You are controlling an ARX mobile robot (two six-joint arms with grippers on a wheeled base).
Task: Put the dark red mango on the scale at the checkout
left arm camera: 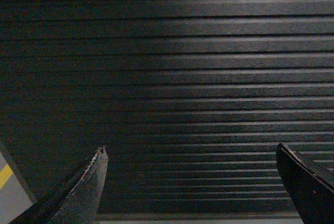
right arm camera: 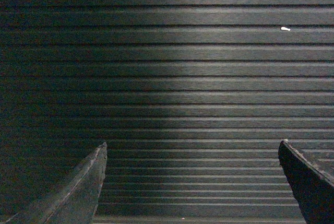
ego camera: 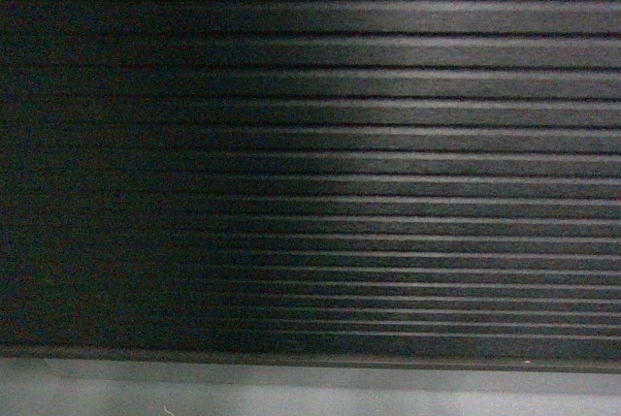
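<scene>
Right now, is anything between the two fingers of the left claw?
Nothing: in the left wrist view the left claw stands open and empty, and only the ribbed front panel of the checkout shows through the gap.

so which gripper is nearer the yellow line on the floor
Left, most likely. The yellow line shows on the floor just left of the open left gripper. The open right gripper faces only the ribbed checkout front, no line in view.
</scene>
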